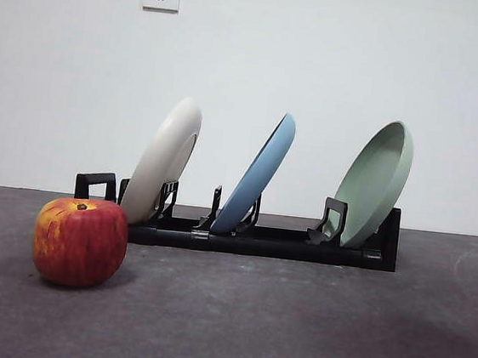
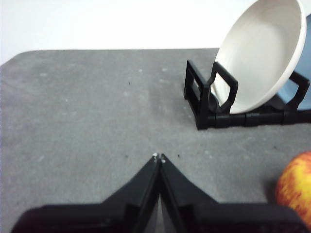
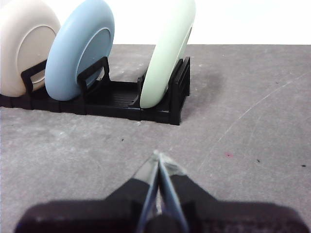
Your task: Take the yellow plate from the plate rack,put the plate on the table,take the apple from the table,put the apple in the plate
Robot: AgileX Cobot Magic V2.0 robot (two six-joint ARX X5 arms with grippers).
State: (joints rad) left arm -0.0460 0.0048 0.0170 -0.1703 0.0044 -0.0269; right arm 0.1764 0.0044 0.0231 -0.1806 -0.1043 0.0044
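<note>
The yellow plate [image 1: 165, 158], cream coloured, leans in the leftmost slot of the black plate rack [image 1: 258, 239]. It also shows in the left wrist view [image 2: 262, 53] and the right wrist view [image 3: 22, 48]. The red and yellow apple [image 1: 80, 241] sits on the table [image 1: 291, 330] in front of the rack's left end; its edge shows in the left wrist view [image 2: 296, 189]. My left gripper [image 2: 159, 157] is shut and holds nothing, well short of the rack's left end. My right gripper [image 3: 158, 156] is shut and holds nothing, facing the rack's right end. Neither arm appears in the front view.
A light blue plate [image 1: 259, 175] leans in the rack's middle slot and a pale green plate [image 1: 380, 181] in its right slot. Both also appear in the right wrist view, blue [image 3: 80, 53] and green [image 3: 167, 53]. A white wall with sockets stands behind the table.
</note>
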